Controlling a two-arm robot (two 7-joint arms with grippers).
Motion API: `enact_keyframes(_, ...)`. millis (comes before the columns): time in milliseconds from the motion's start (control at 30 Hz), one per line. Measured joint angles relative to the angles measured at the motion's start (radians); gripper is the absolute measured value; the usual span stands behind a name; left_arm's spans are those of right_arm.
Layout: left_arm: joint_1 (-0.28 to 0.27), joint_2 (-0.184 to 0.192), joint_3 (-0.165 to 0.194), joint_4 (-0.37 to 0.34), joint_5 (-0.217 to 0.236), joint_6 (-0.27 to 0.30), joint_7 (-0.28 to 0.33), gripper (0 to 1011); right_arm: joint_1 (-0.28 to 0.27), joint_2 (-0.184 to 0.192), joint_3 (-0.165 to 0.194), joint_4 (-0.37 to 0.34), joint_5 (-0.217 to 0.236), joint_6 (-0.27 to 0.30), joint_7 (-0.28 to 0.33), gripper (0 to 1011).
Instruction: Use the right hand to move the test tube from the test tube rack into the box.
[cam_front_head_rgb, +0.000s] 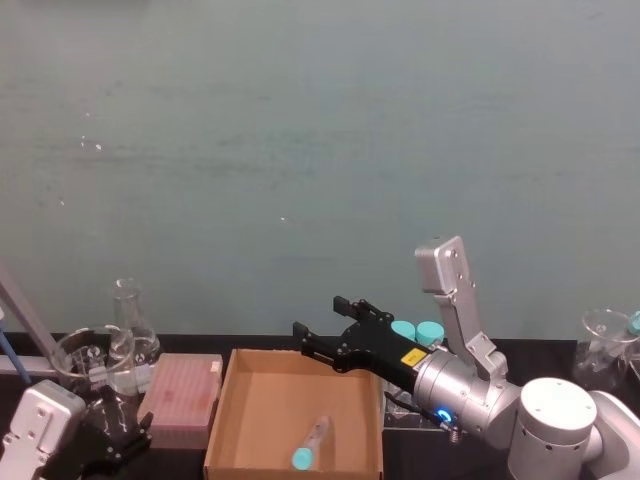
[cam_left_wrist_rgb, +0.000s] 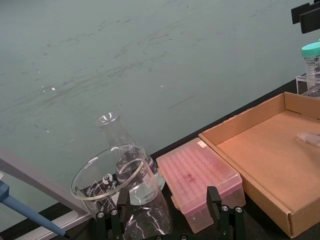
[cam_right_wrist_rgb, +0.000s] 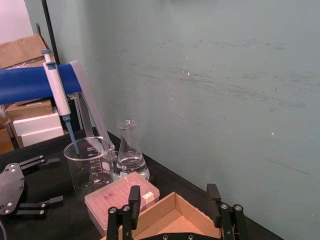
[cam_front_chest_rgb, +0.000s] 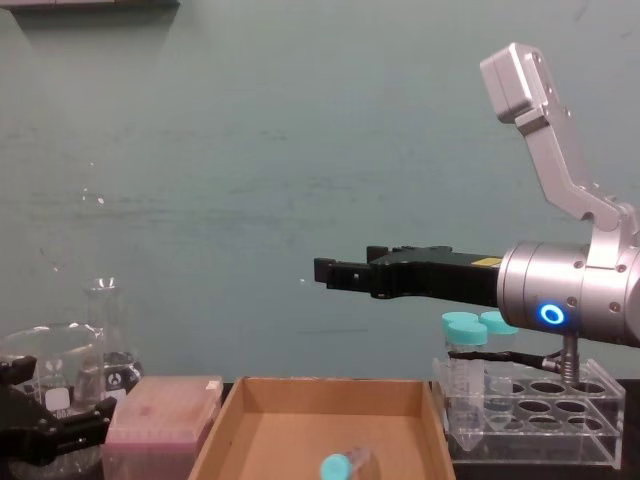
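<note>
Head view, box (cam_front_head_rgb: 232, 420): we see the wide cardboard tray at 6 o'clock on the table.
Right hand (cam_front_head_rgb: 325, 328): we hover above the box's far edge, jaws spread wide, holding nothing.
Test tube rack (cam_front_chest_rgb: 590, 425): at 3 o'clock of the box, three larger tubes standing in it.
Test tube (cam_front_head_rgb: 310, 446): lying inside the box, near its front wall.
Left gripper (cam_front_head_rgb: 108, 440): parked at 9 o'clock, fingers apart.
Progress: we judge the transfer done; only withdrawing remains.

Brown cardboard box (cam_front_head_rgb: 253, 415) holds a clear tube (cam_front_head_rgb: 311, 444) with a teal cap. Beside the box, a pink tip box (cam_front_head_rgb: 183, 398). Black gripper (cam_front_head_rgb: 322, 326), silver wrist, blue ring light.
</note>
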Motion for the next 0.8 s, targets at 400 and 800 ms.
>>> enact_keyframes(400,0.0,0.0,0.0,0.0,0.0,0.0,0.0,1000,-0.001,0.001,0.0,-0.001,0.0,0.0,0.0,1000)
enact_keyframes(800,0.0,0.0,0.0,0.0,0.0,0.0,0.0,1000,-0.017,0.022,0.007,-0.026,-0.002,-0.027,-0.006,1000)
